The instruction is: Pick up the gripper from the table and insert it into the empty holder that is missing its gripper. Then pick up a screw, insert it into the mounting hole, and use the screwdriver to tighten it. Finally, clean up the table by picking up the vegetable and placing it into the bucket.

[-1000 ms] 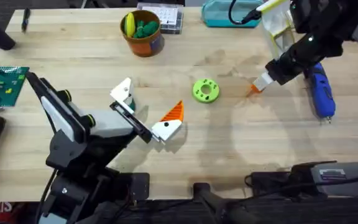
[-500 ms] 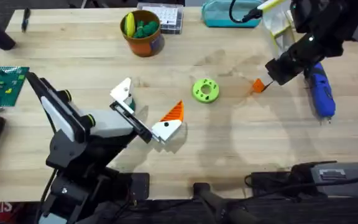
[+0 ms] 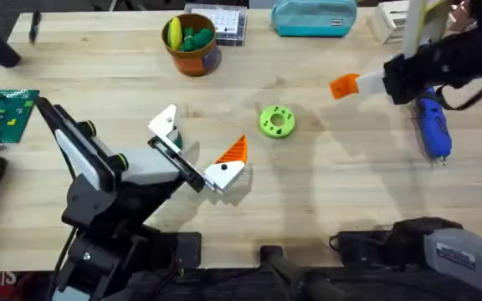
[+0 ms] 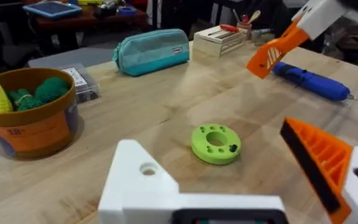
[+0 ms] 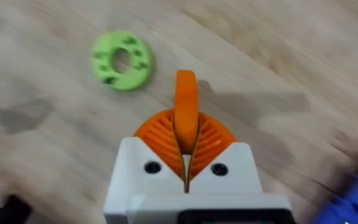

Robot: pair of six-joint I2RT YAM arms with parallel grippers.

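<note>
The right gripper (image 3: 344, 86), white-fingered with orange ribbed pads, was clenched on the small blocky orange plastic gripper (image 5: 186, 107), which stood out from between the closed pads, its long axis running on in line with the fingers. A second earlier this arm had been down at the pale wooden table (image 3: 99, 75) near the green plastic disc (image 3: 277, 121); it had since lifted and swung level, so the piece hung above the table and pointed toward the table's left side. The blue handheld electric screwdriver (image 3: 431, 125) lay just beside the arm, lengthwise away from the bases, unmoved. The left gripper (image 3: 197, 150) rested spread wide by the disc, as before, one white finger (image 4: 143, 180) bare of its pad and the other wearing its orange ribbed pad (image 4: 316, 162). The round orange-brown bucket (image 3: 192, 46), holding a yellow corn and green vegetables, stood at the far edge.
</note>
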